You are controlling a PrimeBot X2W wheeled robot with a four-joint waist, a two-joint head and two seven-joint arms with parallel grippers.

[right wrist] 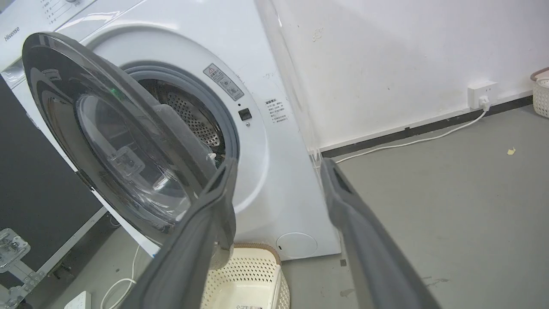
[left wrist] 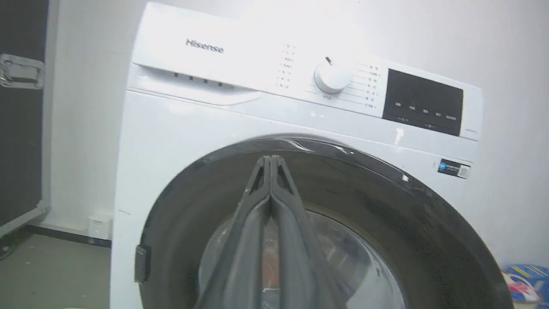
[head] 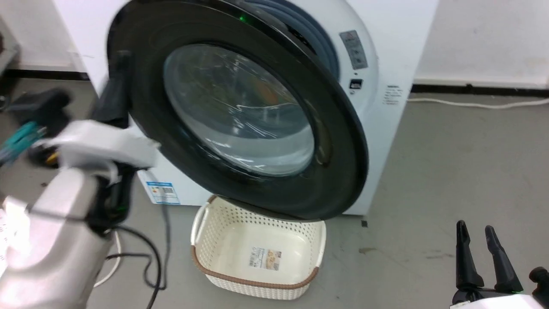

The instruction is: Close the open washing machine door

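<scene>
The white washing machine stands against the wall with its washing machine door hanging partly open, hinged on the left. The door has a wide glossy black rim and a clear glass bowl. My left gripper is shut and empty, and its dark fingers lie at the rim's left edge. In the left wrist view the shut left gripper points at the upper black rim of the door. My right gripper stands open and empty low at the right, apart from the door. The right wrist view shows the door in front of the steel drum.
A cream perforated basket sits on the floor under the door's lower edge. Black cables trail by my left arm. A white cord runs along the wall on the right. A black case stands left of the machine.
</scene>
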